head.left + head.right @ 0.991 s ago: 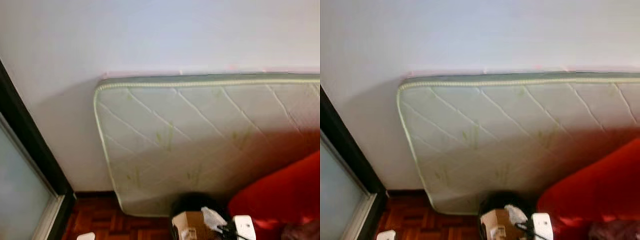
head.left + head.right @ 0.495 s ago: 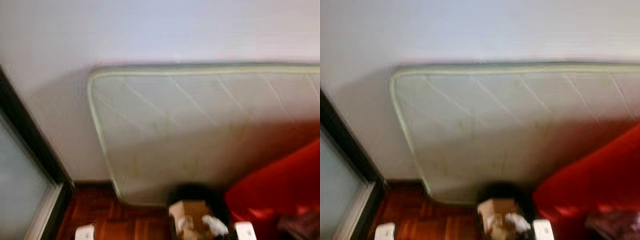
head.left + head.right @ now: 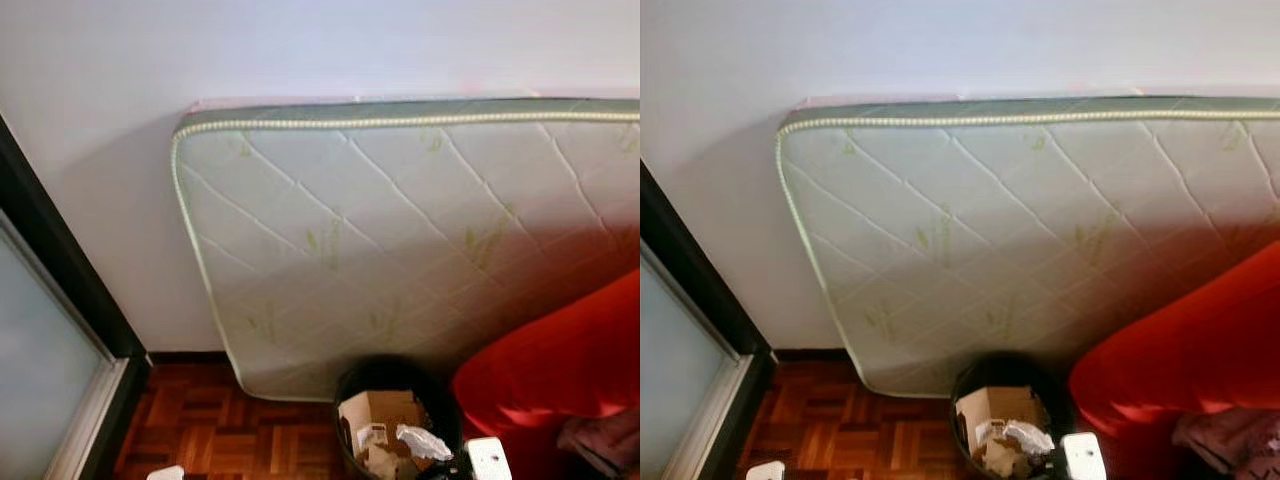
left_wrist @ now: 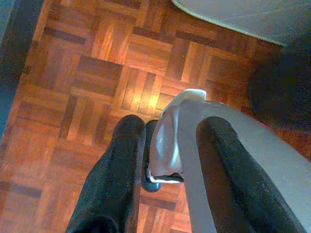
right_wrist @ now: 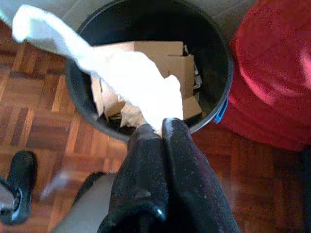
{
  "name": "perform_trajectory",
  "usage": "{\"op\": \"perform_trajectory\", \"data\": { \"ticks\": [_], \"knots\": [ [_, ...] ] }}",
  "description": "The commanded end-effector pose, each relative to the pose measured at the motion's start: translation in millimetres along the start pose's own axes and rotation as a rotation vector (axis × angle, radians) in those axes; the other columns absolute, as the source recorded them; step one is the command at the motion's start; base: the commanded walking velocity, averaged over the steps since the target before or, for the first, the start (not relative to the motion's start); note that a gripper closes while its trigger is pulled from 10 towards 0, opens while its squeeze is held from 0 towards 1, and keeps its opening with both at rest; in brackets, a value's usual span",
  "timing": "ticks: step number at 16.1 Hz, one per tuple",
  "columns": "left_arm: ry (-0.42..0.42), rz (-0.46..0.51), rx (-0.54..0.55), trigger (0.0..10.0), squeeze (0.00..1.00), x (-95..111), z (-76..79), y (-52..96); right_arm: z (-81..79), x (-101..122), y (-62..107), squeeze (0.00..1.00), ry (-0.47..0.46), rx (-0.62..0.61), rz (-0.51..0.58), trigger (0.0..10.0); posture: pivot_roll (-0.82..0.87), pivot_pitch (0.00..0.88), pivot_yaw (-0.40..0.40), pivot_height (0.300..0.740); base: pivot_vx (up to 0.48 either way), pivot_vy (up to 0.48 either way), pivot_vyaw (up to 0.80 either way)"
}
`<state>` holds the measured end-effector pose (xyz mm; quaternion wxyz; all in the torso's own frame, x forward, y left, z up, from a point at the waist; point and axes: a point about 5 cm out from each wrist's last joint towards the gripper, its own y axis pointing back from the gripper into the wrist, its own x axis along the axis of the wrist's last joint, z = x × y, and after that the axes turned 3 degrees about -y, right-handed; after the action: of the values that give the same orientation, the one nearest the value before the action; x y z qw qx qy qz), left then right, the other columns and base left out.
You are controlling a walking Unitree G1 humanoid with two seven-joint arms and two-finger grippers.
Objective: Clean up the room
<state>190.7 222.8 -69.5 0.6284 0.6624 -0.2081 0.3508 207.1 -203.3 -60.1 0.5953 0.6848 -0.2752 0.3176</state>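
Right claw [image 5: 163, 127]: fingers pressed together, pinching a white tissue [image 5: 121, 73] above the black bin [image 5: 221, 68] holding cardboard [image 3: 385, 412]. Bin stands at 6 o'clock of the mattress [image 3: 400, 230], red sofa [image 3: 550, 370] at its 3 o'clock. Left claw [image 4: 167, 128]: fingers spread over the wooden floor [image 4: 73, 97].

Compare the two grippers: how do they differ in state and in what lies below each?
The right gripper is shut on a white tissue; the left gripper is open and holds nothing. The right gripper hangs over the black bin with cardboard inside; the left gripper hangs over the bare parquet floor. Both have two long black fingers.
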Motion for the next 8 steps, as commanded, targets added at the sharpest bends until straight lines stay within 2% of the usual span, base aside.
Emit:
{"op": "perform_trajectory", "data": {
  "ticks": [1, 8],
  "knots": [
    [0.014, -0.044, 0.003, 10.0, 0.00, -15.3, -2.6, 5.3, -2.1, -6.6, 2.5, 0.00, 0.016, 0.028, -0.016, 10.0, 0.00, 0.171, -0.053, 0.642, 0.000, 0.000, 0.00],
    [0.026, -0.003, -0.007, 10.0, 0.00, -22.5, -6.1, 11.2, -4.5, -17.5, 9.2, 0.00, 0.103, 0.117, -0.040, 10.0, 0.04, 0.225, -0.071, 0.642, 0.000, 0.000, 0.00]
  ]
}}
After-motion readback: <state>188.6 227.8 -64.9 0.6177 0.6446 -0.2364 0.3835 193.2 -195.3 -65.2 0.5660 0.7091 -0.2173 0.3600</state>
